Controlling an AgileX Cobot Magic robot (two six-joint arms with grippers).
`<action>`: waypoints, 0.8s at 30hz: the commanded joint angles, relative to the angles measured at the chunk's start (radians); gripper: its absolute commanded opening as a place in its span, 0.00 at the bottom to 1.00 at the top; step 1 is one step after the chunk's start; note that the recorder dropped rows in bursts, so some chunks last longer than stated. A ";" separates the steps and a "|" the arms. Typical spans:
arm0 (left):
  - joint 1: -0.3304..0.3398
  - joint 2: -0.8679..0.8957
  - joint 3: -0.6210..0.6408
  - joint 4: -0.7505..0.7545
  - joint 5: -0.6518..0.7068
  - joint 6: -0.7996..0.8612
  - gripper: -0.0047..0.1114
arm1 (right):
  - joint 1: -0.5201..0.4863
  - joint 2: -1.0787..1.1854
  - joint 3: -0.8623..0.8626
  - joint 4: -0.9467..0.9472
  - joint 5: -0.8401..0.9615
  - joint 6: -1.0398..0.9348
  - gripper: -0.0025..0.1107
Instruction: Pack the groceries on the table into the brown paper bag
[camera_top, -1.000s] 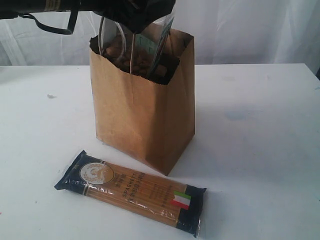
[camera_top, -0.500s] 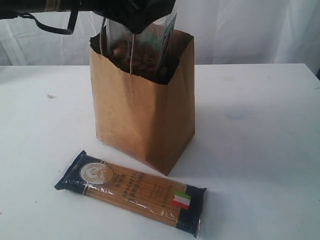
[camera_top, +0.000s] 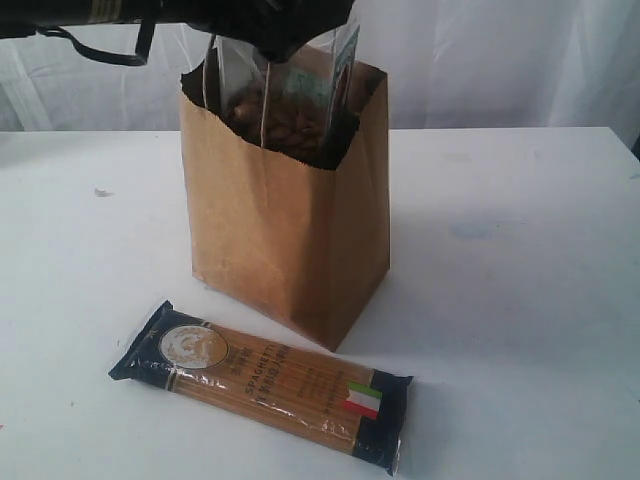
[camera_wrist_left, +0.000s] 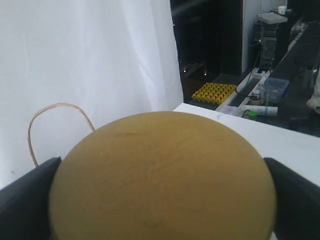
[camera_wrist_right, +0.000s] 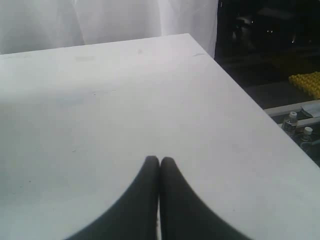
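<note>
Counting one white desk. On it, one brown paper bag, upright, mouth open. In front of the bag, one long blue-ended spaghetti pack, flat on the desk, not yet packed. At the bag's mouth, one gold-lidded glass jar, part below the rim, not yet let go. Two tools: left tool spread wide yet clamped on the jar's lid; right tool pressed together over bare desk, empty. No other groceries on show; probably inside already. Judged well past halfway.
</note>
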 joint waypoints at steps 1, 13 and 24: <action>0.012 0.014 -0.001 -0.005 -0.054 -0.055 0.95 | -0.008 -0.006 0.002 -0.002 -0.001 0.005 0.02; 0.081 0.043 -0.001 -0.005 -0.142 -0.226 0.95 | -0.008 -0.006 0.002 -0.002 -0.001 0.007 0.02; 0.081 0.093 -0.001 -0.005 -0.143 -0.231 0.95 | -0.008 -0.006 0.002 -0.002 -0.001 0.007 0.02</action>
